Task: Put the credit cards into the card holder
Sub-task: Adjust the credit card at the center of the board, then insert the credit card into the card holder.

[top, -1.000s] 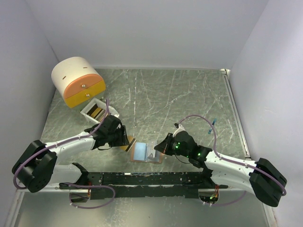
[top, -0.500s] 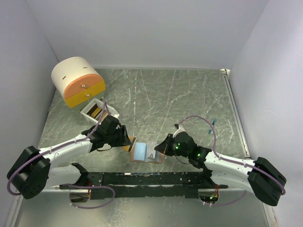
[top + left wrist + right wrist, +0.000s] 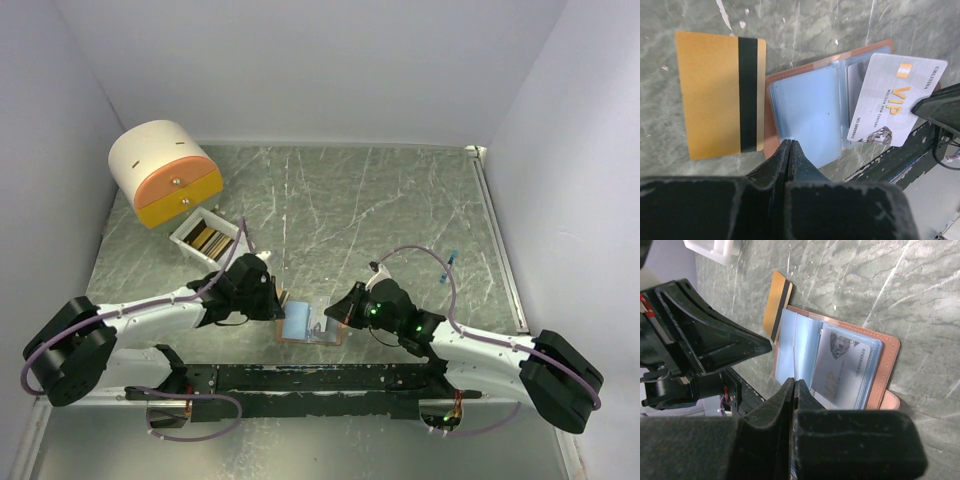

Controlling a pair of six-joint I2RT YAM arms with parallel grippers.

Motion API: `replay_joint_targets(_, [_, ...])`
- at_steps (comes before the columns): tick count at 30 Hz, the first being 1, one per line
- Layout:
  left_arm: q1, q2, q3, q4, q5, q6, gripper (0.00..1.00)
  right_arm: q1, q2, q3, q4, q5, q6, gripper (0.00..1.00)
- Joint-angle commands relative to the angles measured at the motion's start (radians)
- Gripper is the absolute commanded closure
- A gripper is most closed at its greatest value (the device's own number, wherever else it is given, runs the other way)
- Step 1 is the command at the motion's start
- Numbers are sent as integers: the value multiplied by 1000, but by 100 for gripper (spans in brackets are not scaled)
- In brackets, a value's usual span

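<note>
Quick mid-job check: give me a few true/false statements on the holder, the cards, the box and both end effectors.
1. The card holder lies open, blue inside up. True.
2. The gold striped card is in a pocket. False: it lies on the table beside the holder.
3. A pale VIP card lies on the holder. True.
4. The white box is empty. False: cards are in it.
5. The left end effector and right end effector are wide open. False: each has its fingers closed together.
</note>
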State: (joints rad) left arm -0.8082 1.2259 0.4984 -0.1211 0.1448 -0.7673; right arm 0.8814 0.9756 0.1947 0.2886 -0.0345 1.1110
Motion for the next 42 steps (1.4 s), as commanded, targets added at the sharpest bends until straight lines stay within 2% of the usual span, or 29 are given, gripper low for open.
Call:
replay_joint_targets(1, [-36,44,-16,80,16,-8,93,-6,19,-6,47,16,13,100])
replay_joint_targets(18, [-79,100,-5,43,-48,-12,93,-7,80,-35,126,14,45,100])
replay_joint_targets(30, [-94,89,35,-30,-124,-1,93,-8,-6,-41,63,56,45,100])
replay_joint_targets(42, [-102,100,40,-34,-130,0,93,-8,57,-42,119,38,49,100])
